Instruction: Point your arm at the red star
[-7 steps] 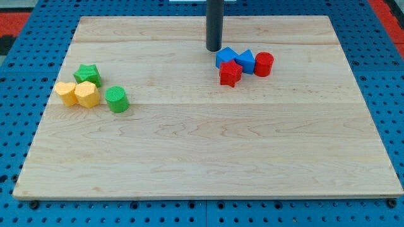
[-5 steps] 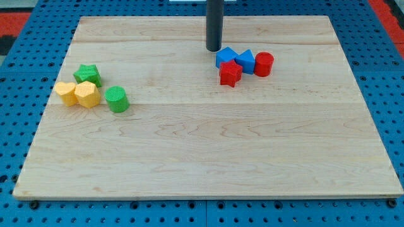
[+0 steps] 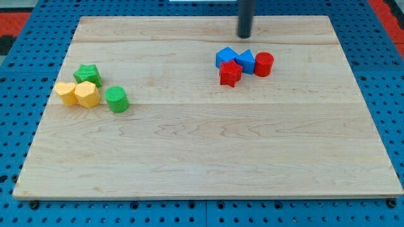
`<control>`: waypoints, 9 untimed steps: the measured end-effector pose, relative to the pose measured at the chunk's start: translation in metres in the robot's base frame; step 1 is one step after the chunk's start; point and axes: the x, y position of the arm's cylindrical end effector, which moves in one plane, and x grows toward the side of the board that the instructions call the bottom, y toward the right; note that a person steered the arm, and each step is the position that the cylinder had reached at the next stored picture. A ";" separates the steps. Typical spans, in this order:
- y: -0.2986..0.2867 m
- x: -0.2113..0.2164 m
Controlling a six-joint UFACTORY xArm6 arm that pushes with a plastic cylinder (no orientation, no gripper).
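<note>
The red star (image 3: 230, 73) lies on the wooden board (image 3: 208, 145) right of centre, near the view's top. It touches a blue block (image 3: 225, 57) above it. A second blue block (image 3: 245, 61) and a red cylinder (image 3: 264, 64) sit to its right. My tip (image 3: 244, 36) is above this cluster, near the board's top edge, apart from all blocks and up and to the right of the red star.
A green star (image 3: 88, 74), a yellow heart (image 3: 65, 92), a yellow hexagonal block (image 3: 86, 94) and a green cylinder (image 3: 117, 99) cluster at the board's left. Blue pegboard surrounds the board.
My tip has moved to the right and a little toward the view's top, away from the first blue block. No block has moved.
</note>
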 end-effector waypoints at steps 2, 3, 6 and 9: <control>0.012 0.017; 0.012 0.016; 0.017 0.010; 0.083 0.087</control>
